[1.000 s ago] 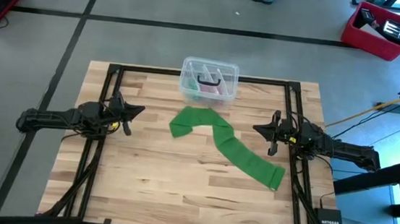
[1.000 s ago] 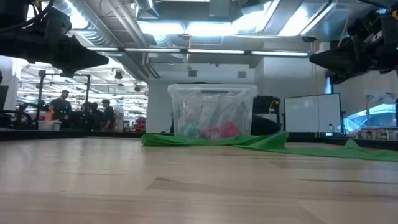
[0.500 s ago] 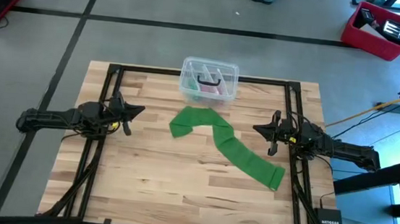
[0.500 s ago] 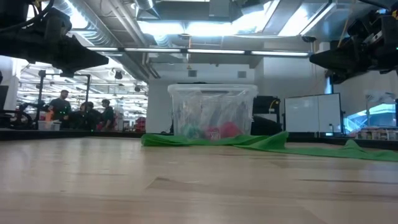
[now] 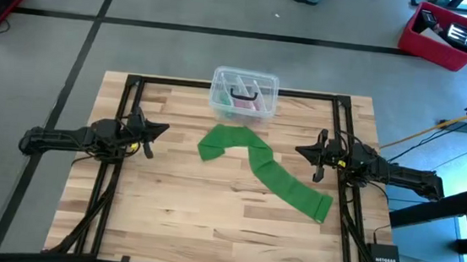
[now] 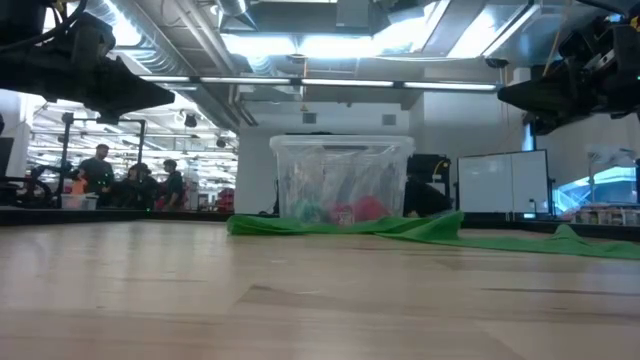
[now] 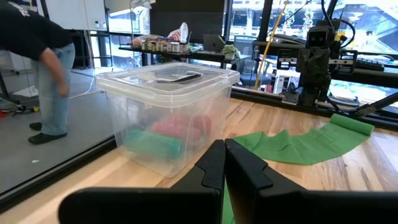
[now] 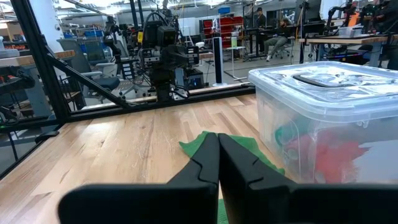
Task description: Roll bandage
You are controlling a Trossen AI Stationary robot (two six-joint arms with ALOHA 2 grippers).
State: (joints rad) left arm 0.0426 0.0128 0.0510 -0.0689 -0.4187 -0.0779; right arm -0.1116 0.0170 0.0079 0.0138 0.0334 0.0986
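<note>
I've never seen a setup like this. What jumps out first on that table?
The bright green bandage catches the eye, lying unrolled in a wavy strip across the middle of the wooden table. Just behind it stands a clear plastic box with its lid on. The left claw and right claw hang shut at either side, touching nothing.

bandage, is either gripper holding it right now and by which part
Neither. The bandage lies unrolled on the table; the left gripper and right gripper hang shut and empty at either side, clear of it.
</note>
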